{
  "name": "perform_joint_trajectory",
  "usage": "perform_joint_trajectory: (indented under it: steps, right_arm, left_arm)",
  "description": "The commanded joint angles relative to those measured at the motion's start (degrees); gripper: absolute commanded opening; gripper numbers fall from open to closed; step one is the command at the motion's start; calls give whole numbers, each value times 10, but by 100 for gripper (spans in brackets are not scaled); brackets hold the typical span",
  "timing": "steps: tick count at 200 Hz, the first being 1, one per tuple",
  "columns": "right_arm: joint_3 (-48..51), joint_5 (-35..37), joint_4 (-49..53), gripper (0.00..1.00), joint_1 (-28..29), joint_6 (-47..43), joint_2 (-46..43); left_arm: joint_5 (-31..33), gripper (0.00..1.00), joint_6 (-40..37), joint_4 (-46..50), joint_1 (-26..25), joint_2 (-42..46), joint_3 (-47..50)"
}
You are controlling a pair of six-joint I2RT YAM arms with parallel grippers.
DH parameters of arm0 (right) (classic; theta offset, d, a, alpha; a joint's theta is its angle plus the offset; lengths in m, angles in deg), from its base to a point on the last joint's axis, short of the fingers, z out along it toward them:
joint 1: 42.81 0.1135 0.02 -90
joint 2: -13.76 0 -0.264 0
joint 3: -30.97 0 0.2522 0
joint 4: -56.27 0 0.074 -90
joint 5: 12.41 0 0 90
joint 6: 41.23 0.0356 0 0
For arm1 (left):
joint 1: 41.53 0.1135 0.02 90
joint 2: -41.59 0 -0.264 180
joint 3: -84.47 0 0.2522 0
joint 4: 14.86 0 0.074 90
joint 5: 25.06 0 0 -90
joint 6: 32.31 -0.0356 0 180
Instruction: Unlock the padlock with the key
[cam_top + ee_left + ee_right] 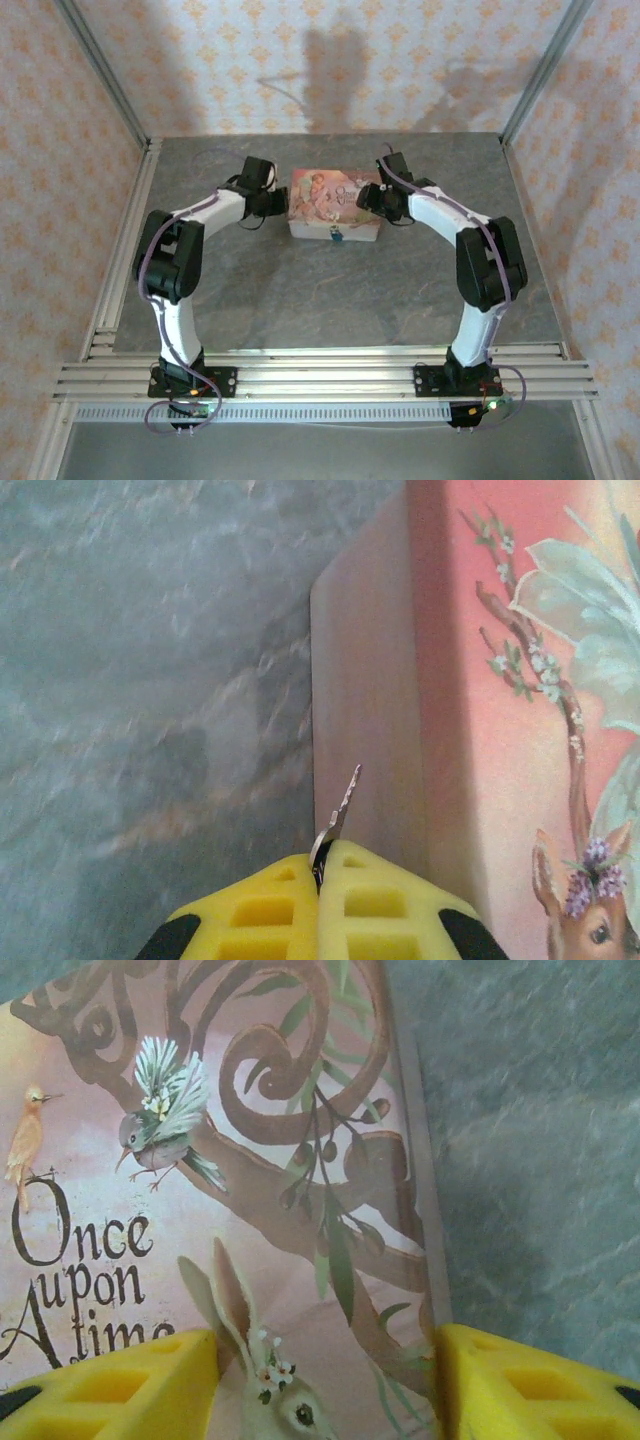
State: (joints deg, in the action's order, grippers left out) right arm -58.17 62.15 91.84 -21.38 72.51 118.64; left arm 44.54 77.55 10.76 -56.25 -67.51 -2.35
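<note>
The padlock [337, 236] was a tiny thing, dark blue-teal with a glint of brass. It sat against the middle of the front face of the pink tin [318, 195], a little above the centre of the overhead view. From there it was too small for me to tell whether its shackle was shut or which way its keyhole faced.

The tin lay lengthwise across the grey, stone-patterned table [300, 290]. Its lid was printed with a deer, a bird, a hare and the words "Once upon a time".

The left gripper [322, 868] was at the tin's left end, clamped tight on the key [340, 808]. In the left wrist view the key was a thin silvery blade sticking out from between the yellow pads at the bottom centre. It pointed up the frame and lay close against the tin's short end wall, though I could not tell whether it touched.

The right gripper [325, 1390] was at the tin's right end with its jaws apart, gripping nothing that I could see. In the right wrist view one of its yellow fingers [130, 1375] sat at the lower left over the lid. The other sat at the lower right, just past the lid's edge, over the table.

The corner of the tin stood between the key and the padlock. The key was at the end wall, and the padlock was round the corner on the front face.
</note>
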Motion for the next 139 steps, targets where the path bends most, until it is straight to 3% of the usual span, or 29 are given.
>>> perform_joint_trajectory:
  steps: [1, 50, 99, 139]
  right_arm:
    - [60, -32, 30, 58, 47, 20, -23]
    - [105, -5, 39, 64, 52, 60, -96]
    - [108, 37, 74, 68, 40, 70, -191]
    - [145, 123, 104, 68, 120, 68, -243]
  left_arm:
    - [-14, 0, 12, -32, -23, 56, 55]
    - [6, 0, 3, -23, -11, 128, 135]
    - [-3, 0, -3, -15, 46, 227, 229]
    - [-23, 0, -37, 34, 50, 327, 273]
